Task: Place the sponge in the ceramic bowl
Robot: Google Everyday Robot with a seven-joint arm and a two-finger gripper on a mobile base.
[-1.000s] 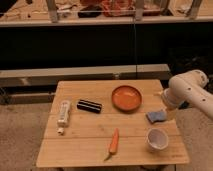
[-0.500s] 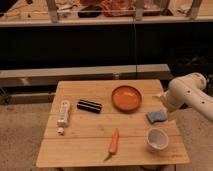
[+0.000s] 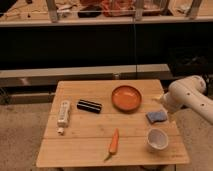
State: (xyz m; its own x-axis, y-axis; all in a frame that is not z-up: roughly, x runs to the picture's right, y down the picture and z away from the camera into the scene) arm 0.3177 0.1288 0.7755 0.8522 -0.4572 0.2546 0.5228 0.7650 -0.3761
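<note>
Sponge (image 3: 156, 116) lies flat beside orange bowl (image 3: 126, 98) — gripper (image 3: 160, 101) just above it, fingers spread, empty.

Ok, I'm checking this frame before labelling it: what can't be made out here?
Camera view:
- gripper, just above the sponge near the right side of the table: mostly hidden by the arm's own white housing.
- arm: cut off by the right edge.
- white tube: print too small to read.
- shelf clutter: blurred, cut off by the top edge.

The white arm (image 3: 192, 97) bends down beside the sponge (image 3: 156, 116), its gripper (image 3: 161, 102) hanging just above and behind it, jaws apart, holding nothing.
</note>
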